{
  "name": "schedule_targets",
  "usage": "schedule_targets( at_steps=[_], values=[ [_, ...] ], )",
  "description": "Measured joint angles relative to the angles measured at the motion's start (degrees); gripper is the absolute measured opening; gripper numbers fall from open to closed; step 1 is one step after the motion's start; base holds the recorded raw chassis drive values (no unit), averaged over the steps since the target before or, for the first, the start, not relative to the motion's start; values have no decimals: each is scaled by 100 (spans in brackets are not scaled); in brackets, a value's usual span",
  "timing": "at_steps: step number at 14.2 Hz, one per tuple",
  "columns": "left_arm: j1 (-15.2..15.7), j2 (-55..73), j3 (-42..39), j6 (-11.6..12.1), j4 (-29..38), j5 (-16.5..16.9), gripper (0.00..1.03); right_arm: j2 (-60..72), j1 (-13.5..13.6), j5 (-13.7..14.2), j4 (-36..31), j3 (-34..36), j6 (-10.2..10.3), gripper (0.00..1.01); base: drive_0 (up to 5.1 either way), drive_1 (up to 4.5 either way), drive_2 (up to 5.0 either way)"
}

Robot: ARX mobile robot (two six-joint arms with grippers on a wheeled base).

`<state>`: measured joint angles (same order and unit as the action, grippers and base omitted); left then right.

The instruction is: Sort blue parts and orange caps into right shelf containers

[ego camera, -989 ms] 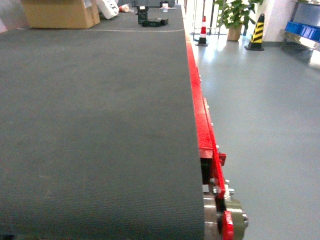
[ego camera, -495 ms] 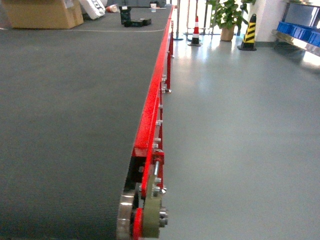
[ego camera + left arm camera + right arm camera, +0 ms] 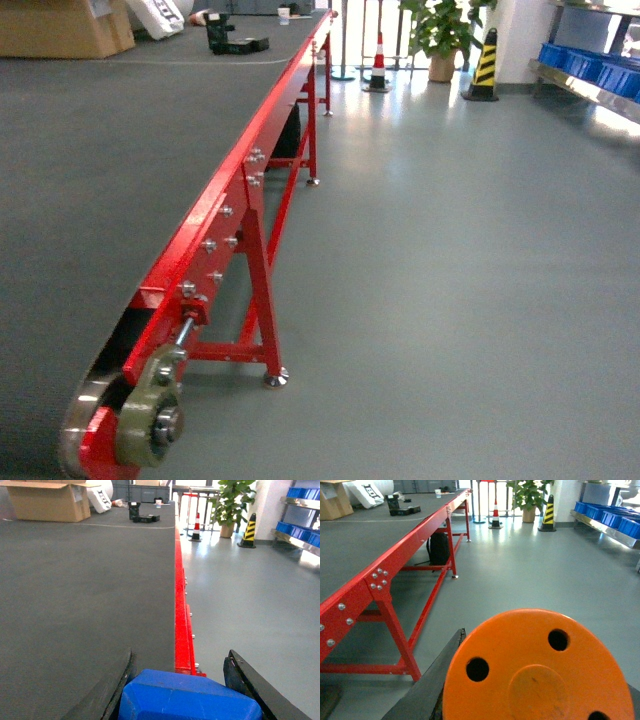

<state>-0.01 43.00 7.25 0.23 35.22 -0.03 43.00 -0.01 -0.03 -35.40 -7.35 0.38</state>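
Each gripper clamps its load — left gripper [image 3: 175, 690] blue part [image 3: 189, 699], right gripper [image 3: 520, 680] orange cap [image 3: 537, 667].

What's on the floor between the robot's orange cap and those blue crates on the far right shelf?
Nothing. In the right wrist view, the stretch from the orange cap in the right claw to the blue crates on the shelf is bare grey floor.

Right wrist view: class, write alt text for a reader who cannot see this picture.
An orange cap with small holes in its flat top fills the foreground, held in the right gripper, whose dark finger shows at its left. Behind it, a red-framed conveyor runs along the left over grey floor, with blue crates on a shelf far right.
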Motion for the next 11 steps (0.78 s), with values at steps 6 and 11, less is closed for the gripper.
schedule_targets(
  at_steps=[6, 11],
  values=[
    [0, 0, 0, 0, 7, 2, 46, 0, 0, 2, 2, 0, 0, 43, 498, -245, -245],
    [0, 0, 0, 0, -2, -2, 46, 2, 0, 2, 7, 0, 0, 43, 498, -242, -242]
  ],
)
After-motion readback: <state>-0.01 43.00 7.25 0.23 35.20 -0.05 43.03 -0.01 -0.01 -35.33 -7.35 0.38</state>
